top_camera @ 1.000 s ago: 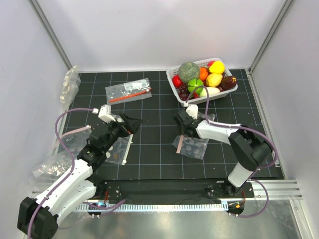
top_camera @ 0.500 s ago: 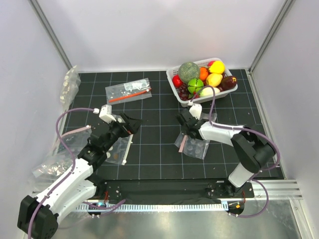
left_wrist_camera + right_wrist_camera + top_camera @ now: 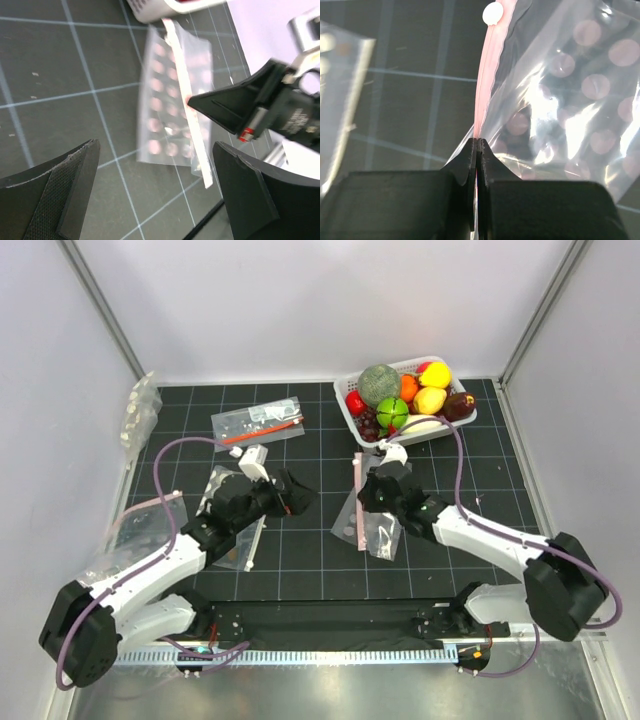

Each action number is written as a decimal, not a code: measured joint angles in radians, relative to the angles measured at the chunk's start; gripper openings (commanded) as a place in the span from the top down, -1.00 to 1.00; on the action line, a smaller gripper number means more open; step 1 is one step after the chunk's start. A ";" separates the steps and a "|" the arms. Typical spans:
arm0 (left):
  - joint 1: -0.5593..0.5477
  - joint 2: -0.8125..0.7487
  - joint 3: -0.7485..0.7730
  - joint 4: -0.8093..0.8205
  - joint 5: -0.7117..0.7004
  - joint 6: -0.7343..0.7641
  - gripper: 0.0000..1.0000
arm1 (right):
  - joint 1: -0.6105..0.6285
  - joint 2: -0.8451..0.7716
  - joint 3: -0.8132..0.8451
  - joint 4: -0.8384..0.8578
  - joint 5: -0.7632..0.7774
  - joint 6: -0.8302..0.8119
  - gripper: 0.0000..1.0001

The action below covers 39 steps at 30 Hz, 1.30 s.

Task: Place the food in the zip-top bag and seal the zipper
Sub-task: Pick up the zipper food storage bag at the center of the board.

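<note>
The zip-top bag [image 3: 372, 525] is a clear pouch with white dots, held up off the mat at the middle. My right gripper [image 3: 368, 496] is shut on its pink zipper [image 3: 357, 472]. In the right wrist view the gripper [image 3: 477, 142] pinches the zipper [image 3: 489, 70], and the dotted bag [image 3: 570, 95] hangs to the right. My left gripper [image 3: 297, 494] stands open just left of the bag. Its wrist view shows the gripper [image 3: 155, 195] wide open, with the bag [image 3: 170, 115] ahead of it. The food [image 3: 405, 398] lies in a white basket.
The white basket [image 3: 345, 418] stands at the back right, with a lemon [image 3: 435, 374] and a green fruit [image 3: 391, 410] among its fruit. A clear bag with an orange-red stick [image 3: 258, 424] lies at the back left. More bags [image 3: 236, 536] lie under the left arm and along the left wall [image 3: 136, 412].
My right gripper has shut on the pink zipper and carried the bag up and to the left. The left arm has swung right, towards the bag, its gripper still open.
</note>
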 measured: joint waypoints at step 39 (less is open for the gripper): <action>-0.011 0.040 -0.025 0.148 0.123 -0.055 1.00 | 0.135 -0.116 -0.116 0.316 -0.525 -0.178 -0.39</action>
